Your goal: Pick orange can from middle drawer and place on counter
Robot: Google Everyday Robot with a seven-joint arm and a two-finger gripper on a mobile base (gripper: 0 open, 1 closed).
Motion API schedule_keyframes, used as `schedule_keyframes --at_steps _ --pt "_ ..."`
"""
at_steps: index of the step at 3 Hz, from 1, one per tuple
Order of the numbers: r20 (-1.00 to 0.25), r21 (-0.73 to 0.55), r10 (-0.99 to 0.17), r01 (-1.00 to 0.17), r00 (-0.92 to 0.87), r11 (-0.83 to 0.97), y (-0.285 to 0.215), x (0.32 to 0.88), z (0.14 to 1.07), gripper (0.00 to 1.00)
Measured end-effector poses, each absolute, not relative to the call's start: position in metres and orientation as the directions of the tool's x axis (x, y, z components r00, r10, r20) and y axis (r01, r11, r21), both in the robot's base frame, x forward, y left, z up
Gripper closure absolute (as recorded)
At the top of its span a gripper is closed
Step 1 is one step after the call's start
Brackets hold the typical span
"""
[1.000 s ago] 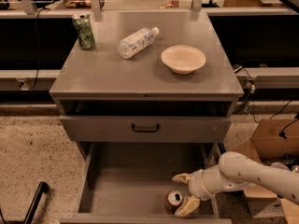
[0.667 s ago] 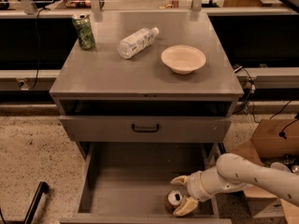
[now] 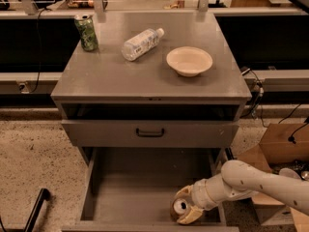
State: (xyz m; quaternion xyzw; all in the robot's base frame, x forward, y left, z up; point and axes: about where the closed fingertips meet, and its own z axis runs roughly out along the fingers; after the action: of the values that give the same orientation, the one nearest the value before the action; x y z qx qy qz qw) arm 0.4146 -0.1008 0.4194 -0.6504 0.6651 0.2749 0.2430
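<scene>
**A:** What's different from a second ago?

**B:** The robot's pale two-finger pincer (image 3: pixel 182 207) has crept a little left and lower inside the pulled-out deep grey metal middle drawer (image 3: pixel 130 192). It now straddles the small orange-brown speckled drink can (image 3: pixel 180 205). The can hasn't shifted and stands upright on the drawer floor, near the front right corner.

**A:** And what does that mean for the job?

**B:** I'd judge the reach is done. Squeezing and lifting come next, then the carry up to the broad flat grey table (image 3: pixel 145 83) on top of the cabinet.

**A:** How wide is the pincer?

**B:** It's half open and closing, spread about as wide as the can. One finger (image 3: pixel 185 193) is behind the can and the other in front, both close against its sides. I can't tell whether they touch it or leave a sliver of gap, and nothing is lifted.

**A:** What's already up top?

**B:** A green patterned can (image 3: pixel 88 33), a clear plastic bottle (image 3: pixel 141 43) lying on its side and a cream bowl (image 3: pixel 189 61), with the bowl furthest forward.
</scene>
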Motion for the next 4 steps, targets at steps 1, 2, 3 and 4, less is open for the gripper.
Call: schedule_keyframes --at_steps 1,2,3,4 --pt "-0.692 0.042 -0.722 -0.999 -0.020 -0.013 -0.100 0.417 0.421 0.81" --pt "-0.717 0.026 -0.697 -1.000 -0.012 -0.010 -0.106 0.423 0.433 1.00" --pt "-0.764 -0.063 -0.642 -0.998 0.065 -0.026 -0.110 0.434 0.501 1.00" --pt "-0.751 -0.128 -0.646 -0.990 0.140 -0.065 -0.101 0.437 0.583 1.00"
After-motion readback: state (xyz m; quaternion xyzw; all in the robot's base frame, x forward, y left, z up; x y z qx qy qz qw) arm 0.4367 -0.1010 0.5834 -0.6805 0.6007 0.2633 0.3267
